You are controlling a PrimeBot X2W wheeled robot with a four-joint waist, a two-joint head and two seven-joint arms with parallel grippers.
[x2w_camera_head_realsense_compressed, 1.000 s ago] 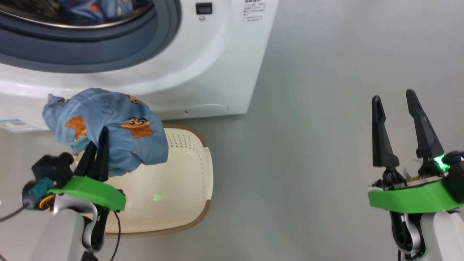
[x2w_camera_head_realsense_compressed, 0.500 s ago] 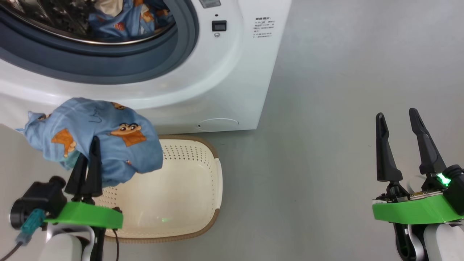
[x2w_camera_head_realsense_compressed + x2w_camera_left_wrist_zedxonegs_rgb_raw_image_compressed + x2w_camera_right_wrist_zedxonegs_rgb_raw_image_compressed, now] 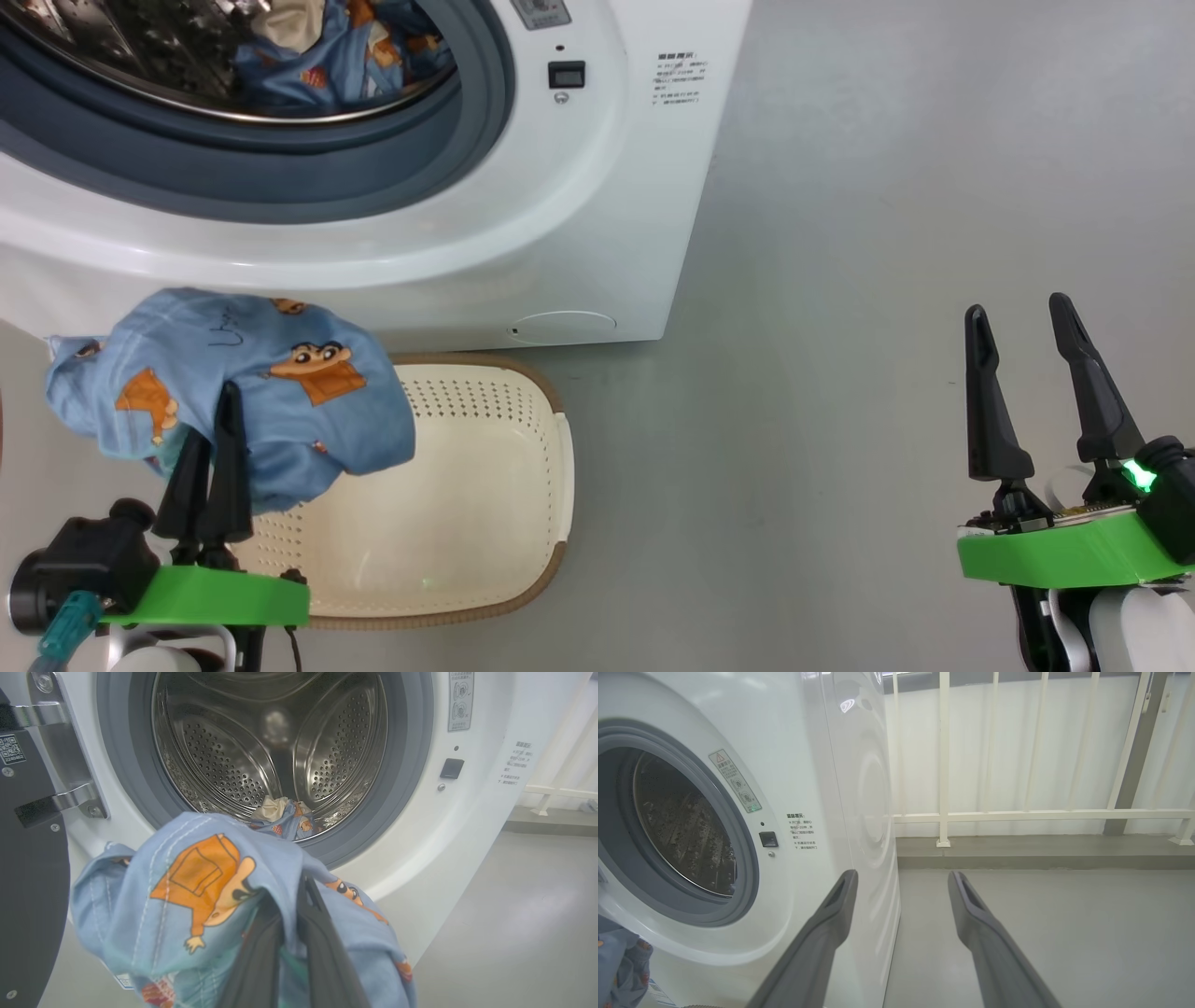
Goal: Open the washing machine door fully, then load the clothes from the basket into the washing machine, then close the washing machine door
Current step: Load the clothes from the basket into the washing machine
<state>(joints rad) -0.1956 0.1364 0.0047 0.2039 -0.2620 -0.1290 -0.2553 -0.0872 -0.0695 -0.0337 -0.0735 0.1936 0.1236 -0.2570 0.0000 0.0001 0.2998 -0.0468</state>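
The white washing machine point(image 3: 560, 215) stands with its steel drum facing me, and several light blue clothes point(image 3: 317, 47) lie inside. In the left wrist view the black washing machine door point(image 3: 28, 882) hangs swung open at the left, by its hinge. My left gripper point(image 3: 227, 397) is shut on a light blue garment point(image 3: 233, 373) with orange cartoon figures. It holds the garment above the left end of the cream basket point(image 3: 485, 485), below the drum mouth. The garment point(image 3: 187, 896) drapes over the left gripper point(image 3: 299, 882). Far right, my right gripper point(image 3: 1018, 313) stands open over the floor.
Grey floor point(image 3: 840, 280) stretches to the right of the machine. In the right wrist view a white railing point(image 3: 943, 765) and a low kerb point(image 3: 1041, 854) run behind the machine's side. The basket sits on the floor right against the machine's front.
The head camera has shifted, so more of the drum shows. Against the basket, my left gripper and the garment have drifted slightly left. The right gripper stays open.
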